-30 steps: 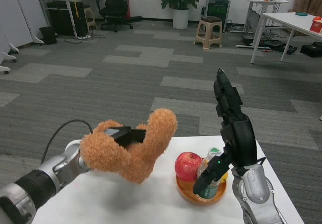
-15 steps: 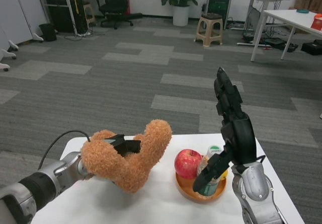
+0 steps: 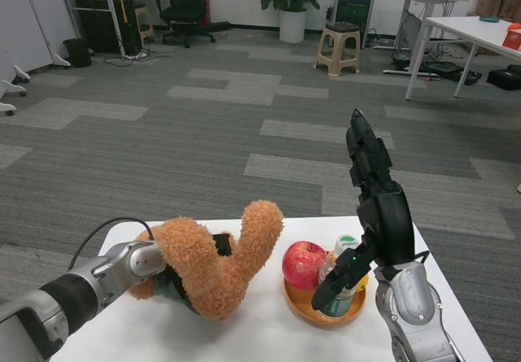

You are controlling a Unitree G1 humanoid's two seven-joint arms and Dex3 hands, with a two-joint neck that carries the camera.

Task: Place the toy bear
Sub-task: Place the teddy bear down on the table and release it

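Observation:
The toy bear (image 3: 213, 261) is a fuzzy orange-brown plush, now low on the white table (image 3: 269, 338) left of centre, one limb sticking up. My left hand (image 3: 186, 274) is mostly buried in the plush and still grips it; only black bits show between the fur. My right hand (image 3: 376, 203) is raised upright over the table's right side, fingers straight and apart, holding nothing.
An orange bowl (image 3: 321, 310) right of the bear holds a red apple (image 3: 304, 265) and a green-labelled bottle (image 3: 339, 283). The table's far edge lies just behind them. Beyond it are grey carpet, a stool (image 3: 339, 50), desks and office chairs.
My left hand has lowered the bear from mid-air down onto the table, nearer the bowl. The camera dipped slightly. My right hand has held still.

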